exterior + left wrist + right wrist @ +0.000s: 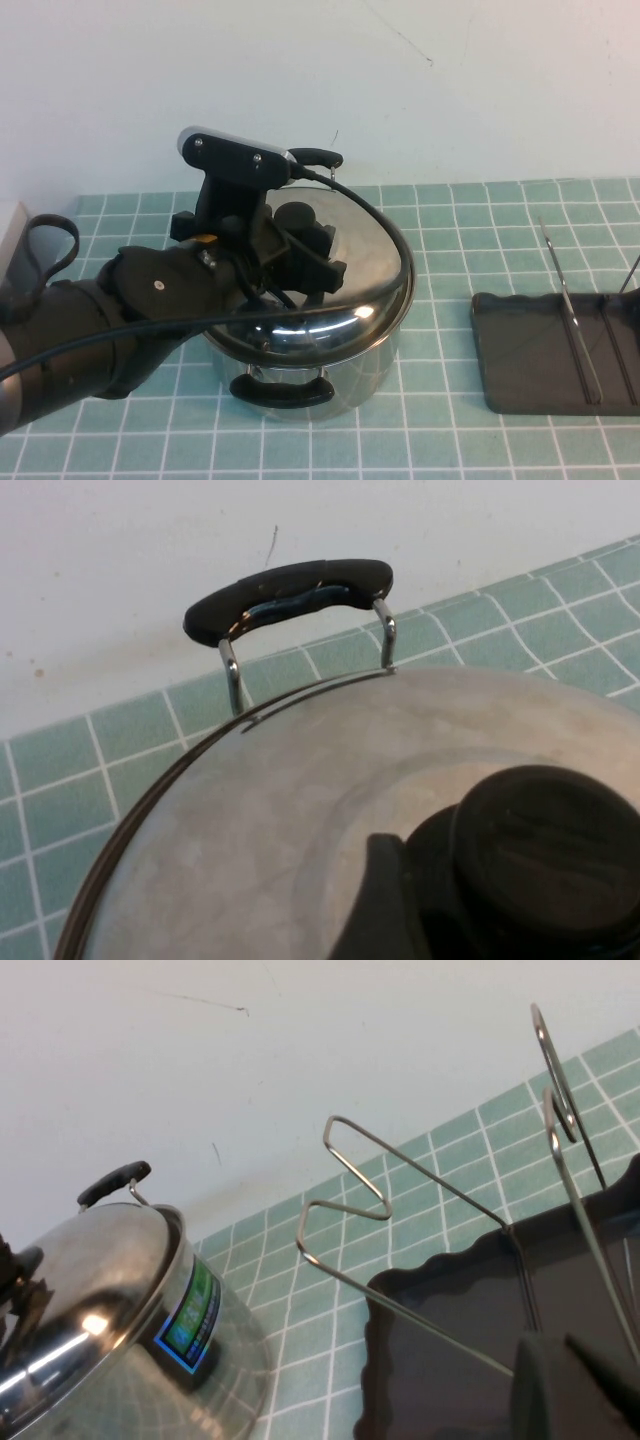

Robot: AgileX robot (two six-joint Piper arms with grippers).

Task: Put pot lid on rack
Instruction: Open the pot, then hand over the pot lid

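The shiny domed pot lid (365, 275) lies on the steel pot (320, 365) at mid-table, its black knob (296, 214) at the centre. My left gripper (305, 245) hangs over the lid, open, its fingers either side of the knob. In the left wrist view one finger (378, 900) stands beside the knob (545, 855), up against it, above the lid (300, 810). The dark rack (530, 350) sits on the right with upright wire dividers (575, 320). My right gripper (572, 1380) is shut just over the rack's tray (450, 1340), holding nothing; the high view does not show it.
The pot has a black handle at the front (283, 390) and another at the back (318, 156). A white wall runs close behind the green tiled table. A pale object (10, 250) sits at the left edge. A cable arcs from the left wrist over the lid.
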